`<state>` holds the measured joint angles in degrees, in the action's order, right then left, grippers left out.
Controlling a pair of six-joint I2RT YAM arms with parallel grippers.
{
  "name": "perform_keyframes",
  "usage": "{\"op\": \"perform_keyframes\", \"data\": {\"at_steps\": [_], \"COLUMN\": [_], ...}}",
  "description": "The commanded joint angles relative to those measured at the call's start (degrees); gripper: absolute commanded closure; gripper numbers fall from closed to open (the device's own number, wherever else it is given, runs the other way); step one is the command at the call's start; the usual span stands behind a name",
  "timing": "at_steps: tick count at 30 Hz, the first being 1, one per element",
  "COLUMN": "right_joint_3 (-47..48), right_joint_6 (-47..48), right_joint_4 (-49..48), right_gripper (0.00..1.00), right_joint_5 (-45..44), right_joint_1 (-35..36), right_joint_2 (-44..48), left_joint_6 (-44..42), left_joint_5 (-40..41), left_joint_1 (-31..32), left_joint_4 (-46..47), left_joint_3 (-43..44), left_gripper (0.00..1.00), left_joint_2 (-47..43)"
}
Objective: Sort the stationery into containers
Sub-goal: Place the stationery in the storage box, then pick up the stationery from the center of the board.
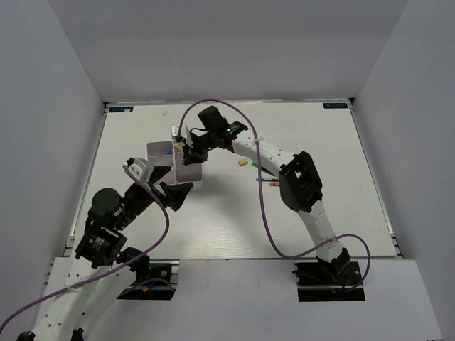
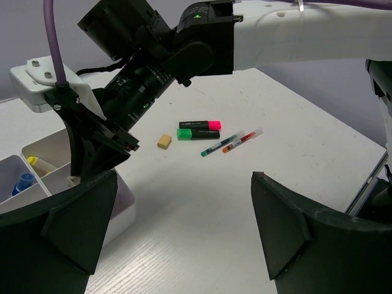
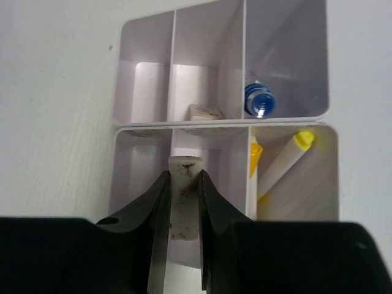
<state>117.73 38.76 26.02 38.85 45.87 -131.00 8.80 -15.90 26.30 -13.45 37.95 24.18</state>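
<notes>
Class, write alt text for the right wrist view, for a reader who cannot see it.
The right end effector grips a white eraser over the middle compartment of the near tray. Yellow-capped pens lie in its right compartment; the far tray holds a second eraser and a blue-capped item.

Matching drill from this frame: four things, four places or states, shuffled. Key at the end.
1. tan eraser
2. speckled eraser
3. yellow-capped pens
4. left gripper

A. open, empty
B. in a tray compartment
C. on the table by the highlighters
D. pinched in the right gripper

Pairs: 1-C, 2-D, 3-B, 4-A
</notes>
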Motion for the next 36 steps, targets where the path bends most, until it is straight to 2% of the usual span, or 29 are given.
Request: {"op": "perform_keyframes", "data": {"at_steps": [1, 6, 8, 9, 16, 22, 24, 28, 29, 31, 33, 35, 36], "right_joint_3": [3.56, 3.82, 3.65, 3.56, 0.92, 1.01, 1.36, 0.14, -0.74, -5.48, -12.30, -15.94, -21.18], "right_joint_6": [1.14, 1.23, 1.14, 1.14, 2.90, 2.37, 2.19, 2.28, 2.54, 3.51, 5.00, 5.88, 7.28], "right_joint_4": [-3.87, -4.13, -4.49, -4.75, -3.43, 0.95, 2.18, 4.30, 4.30, 3.60, 1.16, -1.31, -2.28], "right_gripper": [0.87, 0.87, 0.83, 0.75, 0.50, 0.45, 0.48, 0.65, 0.82, 0.96, 1.00, 1.00, 0.99], "right_joint_5": [-1.41, -2.20, -3.25, -4.30, -4.49, 0.25, 0.96, -1.05, -1.32, -1.93, -3.25, -5.18, -5.88], "right_joint_1": [0.10, 0.01, 0.01, 0.19, 0.10, 0.01, -0.16, -1.22, -2.09, -4.28, -6.21, -8.33, -10.34], "right_joint_2": [-0.22, 0.13, -0.13, -0.13, 1.53, 5.57, 6.37, 11.09, 11.99, 15.15, 19.62, 23.32, 23.86], "left_joint_6": [-1.06, -1.06, -1.06, -1.06, -1.06, -1.06, -1.06, -1.06, -1.06, -1.06, -1.06, -1.06, -1.06], "left_joint_5": [-0.89, -0.89, -0.89, -0.89, -0.89, -0.89, -0.89, -0.89, -0.89, -0.89, -1.41, -2.03, -2.03], "left_joint_1": [-0.38, -0.38, -0.38, -0.38, -0.38, -0.38, -0.38, -0.38, -0.38, -0.38, -0.38, -0.38, -0.38], "left_joint_4": [0.71, 0.71, 0.71, 0.71, 0.71, 0.71, 0.71, 0.18, 0.18, 0.18, 0.18, 0.18, 0.18], "left_joint_3": [-0.16, -0.16, -0.16, -0.16, -0.16, -0.16, -0.16, -0.16, -0.16, -0.69, -0.69, -0.69, -0.69], "left_gripper": [0.00, 0.00, 0.00, 0.00, 0.00, 0.00, 0.00, 0.00, 0.00, 0.00, 0.06, 0.22, 0.31], "left_joint_2": [-0.01, 0.51, 0.51, 0.51, 0.51, 0.51, 0.51, 0.51, -0.10, -0.10, -0.62, -0.63, -0.63]}}
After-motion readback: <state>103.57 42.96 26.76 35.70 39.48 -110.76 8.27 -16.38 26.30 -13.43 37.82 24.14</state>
